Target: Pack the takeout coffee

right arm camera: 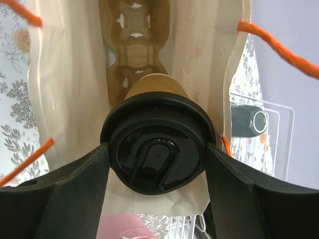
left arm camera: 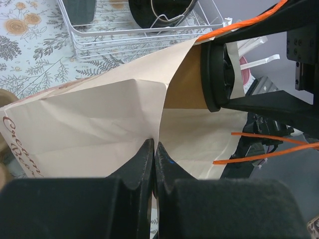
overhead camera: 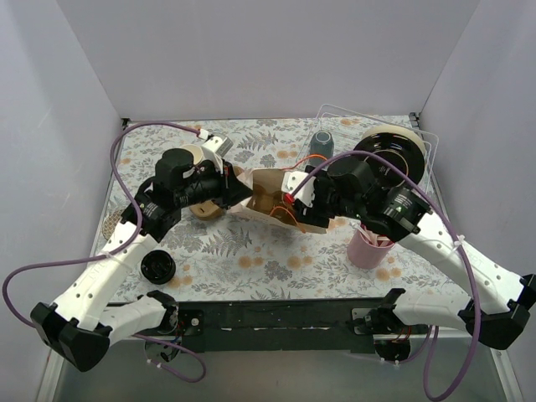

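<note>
Right hand [right arm camera: 157, 149] grasps the coffee cup [right arm camera: 152, 92] at its lid [right arm camera: 157, 167] rim, where I judge the light, crushable paper stiffest; left hand [left arm camera: 153, 149] clenched on the bag [left arm camera: 99, 119] edge.

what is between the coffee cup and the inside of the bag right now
Nothing visible blocks it. The left gripper pinches an edge of the paper bag, holding its mouth open, and the takeout coffee, held at its lid by the right gripper, sits in that mouth. A cardboard carrier lies deeper inside.
</note>
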Controlling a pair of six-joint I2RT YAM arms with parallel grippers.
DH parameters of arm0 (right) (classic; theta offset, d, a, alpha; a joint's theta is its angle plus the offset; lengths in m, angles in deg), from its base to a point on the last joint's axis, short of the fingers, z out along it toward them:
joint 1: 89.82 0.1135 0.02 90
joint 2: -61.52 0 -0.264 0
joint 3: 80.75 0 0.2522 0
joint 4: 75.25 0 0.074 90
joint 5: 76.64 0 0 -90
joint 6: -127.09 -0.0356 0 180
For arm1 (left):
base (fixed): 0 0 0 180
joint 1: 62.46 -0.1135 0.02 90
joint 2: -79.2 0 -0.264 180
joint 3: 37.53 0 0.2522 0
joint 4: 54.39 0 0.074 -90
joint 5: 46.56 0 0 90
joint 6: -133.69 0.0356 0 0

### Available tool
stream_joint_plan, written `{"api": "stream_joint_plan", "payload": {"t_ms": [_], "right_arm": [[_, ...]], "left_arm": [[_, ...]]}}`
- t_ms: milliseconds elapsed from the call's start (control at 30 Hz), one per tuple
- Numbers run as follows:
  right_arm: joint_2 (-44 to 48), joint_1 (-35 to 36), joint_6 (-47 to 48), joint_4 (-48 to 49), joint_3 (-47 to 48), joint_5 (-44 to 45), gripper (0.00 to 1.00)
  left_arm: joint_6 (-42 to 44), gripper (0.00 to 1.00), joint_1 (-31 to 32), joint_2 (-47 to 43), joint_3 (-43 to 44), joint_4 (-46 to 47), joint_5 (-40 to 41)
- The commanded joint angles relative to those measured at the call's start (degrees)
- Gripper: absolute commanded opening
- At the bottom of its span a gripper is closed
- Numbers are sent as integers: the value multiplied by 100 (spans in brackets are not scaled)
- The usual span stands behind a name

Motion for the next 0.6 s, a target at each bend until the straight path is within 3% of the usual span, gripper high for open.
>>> {"api": "stream_joint_plan", "payload": {"t_ms": [0,167,333,567], "right_arm": [[346,11,637,460,-86,-298,46],[531,195,840,696,-357,59,44],[637,283,980,734,-280,203,45],[847,274,1279,91,-622,-130,48]], "left_arm": [[-160,0,52,-40,194,196,-96],[-468,0,552,39,219,30,535],[-907,0,624,163,483,-51,799],[-198,0,773,-118,-25,248,897]]}}
